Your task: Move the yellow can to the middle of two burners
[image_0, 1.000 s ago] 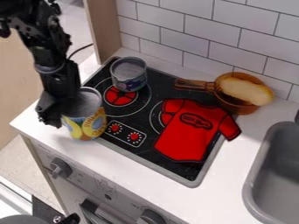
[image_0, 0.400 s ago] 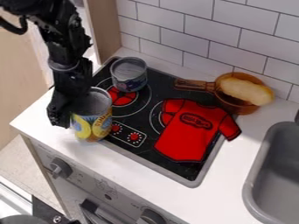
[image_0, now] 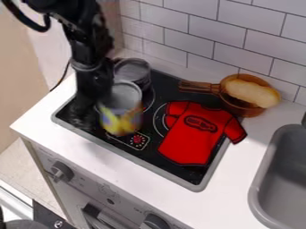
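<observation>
The black gripper point(image_0: 90, 109) hangs over the left part of the black stovetop point(image_0: 69, 114), up against the left side of the yellow can point(image_0: 122, 121) and shut on it. Upright and blurred, the can has a grey top and stands in front of the left burner point(image_0: 148, 96), over the control panel's left end. The can hides part of that burner and the left red knob. The ring of the right burner point(image_0: 158, 120) lies right of the can, partly under a red shirt cutout point(image_0: 194, 134).
Behind the yellow can is a second, shorter can point(image_0: 133, 72). An orange pan point(image_0: 242, 107) holding a bread-like piece point(image_0: 251, 92) sits at the back right. A grey sink point(image_0: 272, 179) is at the right edge, and a tiled wall point(image_0: 206, 42) rises behind.
The gripper and the yellow can have moved together to the right and slightly up the view, from the counter's left edge to over the stovetop. The shirt, pan and second can kept their places.
</observation>
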You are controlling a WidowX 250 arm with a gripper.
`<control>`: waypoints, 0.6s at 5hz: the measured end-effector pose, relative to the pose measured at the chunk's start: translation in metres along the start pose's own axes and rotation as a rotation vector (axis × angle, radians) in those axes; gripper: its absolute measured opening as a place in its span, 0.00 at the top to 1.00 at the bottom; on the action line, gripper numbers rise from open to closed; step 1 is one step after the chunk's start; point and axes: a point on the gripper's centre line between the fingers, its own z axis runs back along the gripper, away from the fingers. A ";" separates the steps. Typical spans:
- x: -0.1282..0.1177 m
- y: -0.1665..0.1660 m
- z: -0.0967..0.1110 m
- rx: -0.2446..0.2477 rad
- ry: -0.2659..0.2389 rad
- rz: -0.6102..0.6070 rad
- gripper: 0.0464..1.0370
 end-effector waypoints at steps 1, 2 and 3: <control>-0.012 0.003 -0.007 0.012 0.017 0.015 0.04; -0.018 0.009 -0.008 0.016 0.011 0.034 0.04; -0.010 0.006 -0.006 -0.015 -0.029 0.034 0.04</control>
